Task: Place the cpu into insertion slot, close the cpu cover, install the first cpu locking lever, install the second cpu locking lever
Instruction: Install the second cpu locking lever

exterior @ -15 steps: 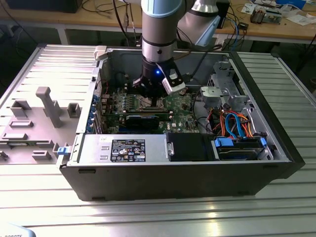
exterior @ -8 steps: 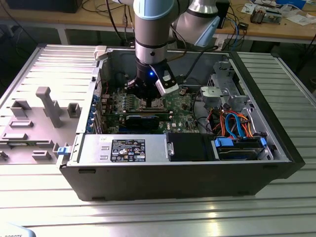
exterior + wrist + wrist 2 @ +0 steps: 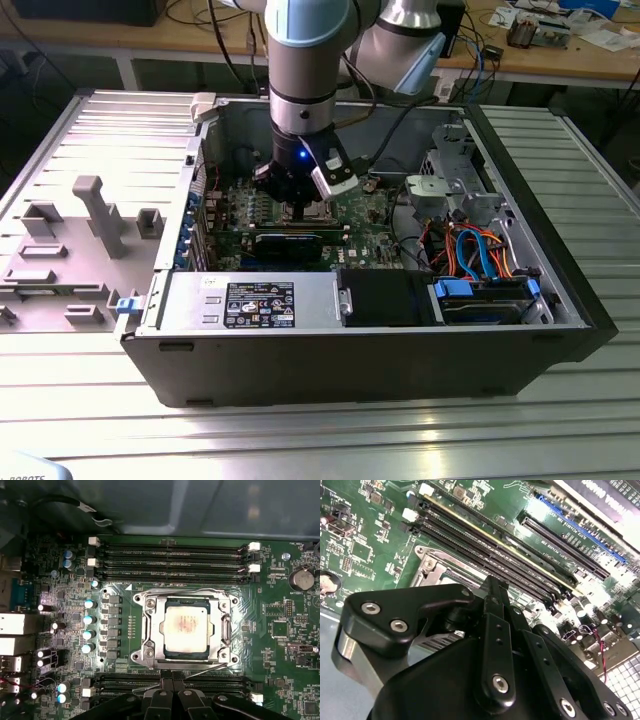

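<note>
Gripper (image 3: 297, 205) lowered inside the open computer case (image 3: 560, 300), directly above the green motherboard (image 3: 375, 235). Black finger links visible in the first wrist view (image 3: 172, 700), drawn close together just beside the socket's edge; nothing seen held between them. Same gripper body (image 3: 495, 645) seen in the second wrist view, finger links folded in, tips visible close together at the socket's edge, but contact with the socket hardware cannot be told.

Cpu (image 3: 187, 627) seated flat in the insertion slot (image 3: 167, 650), silver-grey top facing up, dark socket edge showing around it. Cpu cover (image 3: 150, 650) lying closed down over the chip, its square cut-out framing the metal top. Thin wire locking lever (image 3: 200, 669) lying along the socket side nearest the gripper, running at a slight slant; whether latched cannot be told. Second lever (image 3: 175, 591) running along the opposite socket side, next to the memory slots (image 3: 170, 562).

Memory slots also visible in the second wrist view (image 3: 485, 550), beyond the gripper, with a corner of the socket frame (image 3: 427, 567) just beside them.

Black graphics card (image 3: 290, 243) lying near the socket, toward the power supply (image 3: 250, 303) in the exterior view. Blue and orange cables (image 3: 480, 250) well apart from the socket, toward the exterior view's right.
</note>
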Robot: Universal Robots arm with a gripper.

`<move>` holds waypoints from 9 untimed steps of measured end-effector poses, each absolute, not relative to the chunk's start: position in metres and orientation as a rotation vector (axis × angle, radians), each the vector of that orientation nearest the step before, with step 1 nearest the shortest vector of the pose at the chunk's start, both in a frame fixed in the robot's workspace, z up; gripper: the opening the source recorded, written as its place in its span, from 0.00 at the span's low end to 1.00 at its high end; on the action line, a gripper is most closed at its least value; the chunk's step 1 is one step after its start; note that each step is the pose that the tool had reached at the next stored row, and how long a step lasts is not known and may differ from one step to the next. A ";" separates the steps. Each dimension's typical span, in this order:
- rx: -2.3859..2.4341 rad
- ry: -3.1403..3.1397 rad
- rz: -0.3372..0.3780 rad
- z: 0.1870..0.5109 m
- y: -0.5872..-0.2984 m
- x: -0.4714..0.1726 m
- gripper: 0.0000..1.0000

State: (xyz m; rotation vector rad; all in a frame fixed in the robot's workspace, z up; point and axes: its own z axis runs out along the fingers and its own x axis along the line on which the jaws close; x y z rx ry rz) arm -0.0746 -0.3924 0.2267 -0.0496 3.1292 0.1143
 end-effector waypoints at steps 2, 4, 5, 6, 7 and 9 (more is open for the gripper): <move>-0.049 3.129 0.116 0.227 -0.394 -0.075 0.11; -0.050 3.129 0.120 0.226 -0.394 -0.076 0.11; -0.049 3.129 0.125 0.226 -0.394 -0.077 0.11; -0.050 3.129 0.128 0.225 -0.395 -0.078 0.11; -0.050 3.129 0.132 0.225 -0.395 -0.079 0.11; -0.049 3.128 0.142 0.225 -0.395 -0.081 0.11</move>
